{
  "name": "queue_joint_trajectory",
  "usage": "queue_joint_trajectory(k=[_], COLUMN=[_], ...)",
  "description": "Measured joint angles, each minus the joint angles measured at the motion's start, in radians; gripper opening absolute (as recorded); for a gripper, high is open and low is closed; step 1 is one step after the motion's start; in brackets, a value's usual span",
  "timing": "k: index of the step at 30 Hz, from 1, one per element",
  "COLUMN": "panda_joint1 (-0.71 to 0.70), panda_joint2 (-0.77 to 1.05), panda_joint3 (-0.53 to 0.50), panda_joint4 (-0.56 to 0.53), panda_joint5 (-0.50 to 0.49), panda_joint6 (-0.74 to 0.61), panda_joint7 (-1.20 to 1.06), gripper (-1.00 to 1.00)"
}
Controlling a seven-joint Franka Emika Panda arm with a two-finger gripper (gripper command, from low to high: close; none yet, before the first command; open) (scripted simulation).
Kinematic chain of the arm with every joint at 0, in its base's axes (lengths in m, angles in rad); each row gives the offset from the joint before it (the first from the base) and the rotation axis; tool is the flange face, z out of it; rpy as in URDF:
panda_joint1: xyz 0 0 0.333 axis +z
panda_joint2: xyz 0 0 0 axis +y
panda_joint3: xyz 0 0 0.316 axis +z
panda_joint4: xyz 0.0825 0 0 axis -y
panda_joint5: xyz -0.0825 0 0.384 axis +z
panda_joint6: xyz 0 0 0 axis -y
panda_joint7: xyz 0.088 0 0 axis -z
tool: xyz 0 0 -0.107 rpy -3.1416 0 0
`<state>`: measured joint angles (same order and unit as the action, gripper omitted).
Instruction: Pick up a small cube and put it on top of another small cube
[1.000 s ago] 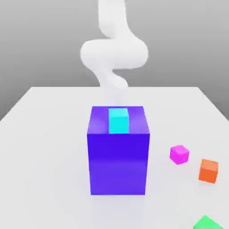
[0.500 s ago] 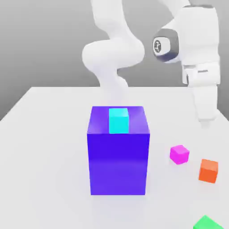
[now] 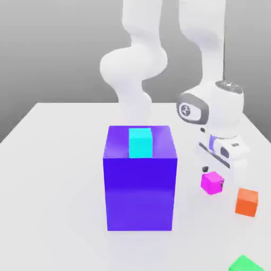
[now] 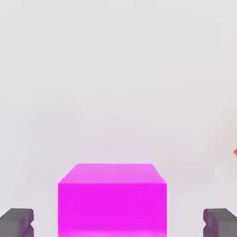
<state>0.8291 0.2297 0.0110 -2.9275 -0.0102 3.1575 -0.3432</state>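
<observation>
Gripper [image 3: 213, 176] low over the table [image 3: 53, 174], jaws open, one fingertip [image 4: 16, 221] on each side of the small pink cube [image 4: 112, 199] with gaps, nothing held, orange cube [image 3: 247, 201] near

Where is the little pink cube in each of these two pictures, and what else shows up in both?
Exterior view: the pink cube sits on the table right of the big blue block, under the gripper.
Hand view: it lies between the two dark fingertips, with gaps either side.
Shared landmark: the orange cube beside it, a sliver at the picture's edge.
</observation>
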Motion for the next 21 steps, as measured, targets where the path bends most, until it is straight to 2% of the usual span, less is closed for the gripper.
queue_joint_trajectory(k=[6,15,21], panda_joint1=[0.003,-0.032,-0.116], panda_joint2=[0.008,-0.273,-0.203], panda_joint3=[-0.004,0.03,-0.012], panda_joint4=[0.001,-0.04,0.149], panda_joint5=[-0.003,0.021,-0.017], panda_joint6=[0.004,-0.235,-0.354], panda_joint7=[0.002,-0.008,0.121], gripper=[-1.0,-1.0,-1.0])
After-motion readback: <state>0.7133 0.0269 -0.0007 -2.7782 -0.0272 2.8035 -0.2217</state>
